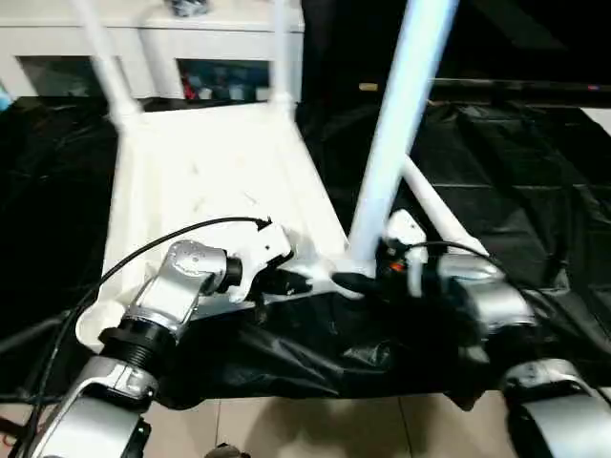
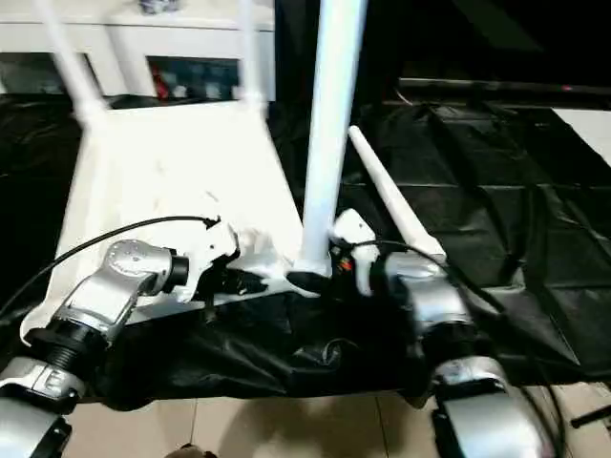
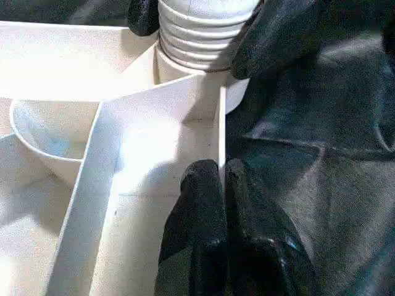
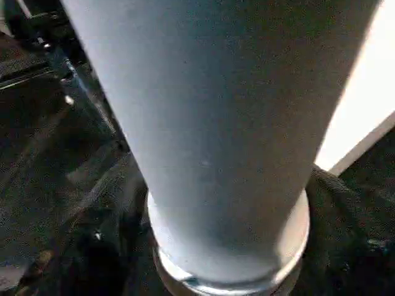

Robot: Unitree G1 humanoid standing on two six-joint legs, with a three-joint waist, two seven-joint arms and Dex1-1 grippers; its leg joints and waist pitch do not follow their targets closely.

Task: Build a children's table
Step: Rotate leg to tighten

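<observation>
A: Where does the job stand?

B: The tabletop lies underside up on the black sheet; two legs already rise from the corners farthest from the robot, beside the white cabinet; a third leg stands in the socket at the tabletop's near right corner; a fourth leg lies loose on the sheet, just right of that corner.

A: And the grippers?

B: The left gripper has its fingers pressed onto the tabletop's thin edge wall, pinching it just beside that socket; the right gripper sits at the base of the standing leg, and dark fingertips flank its threaded end, so I judge it clamped around the leg.

A: What could go wrong?

B: Threads are visible above the socket, so the leg looks only partly seated; if it is turned while tilted it could cross-thread or jam; if the pinch on the thin wall slips, the tabletop could turn with the leg; the tall leg could also lean and pry out.
</observation>
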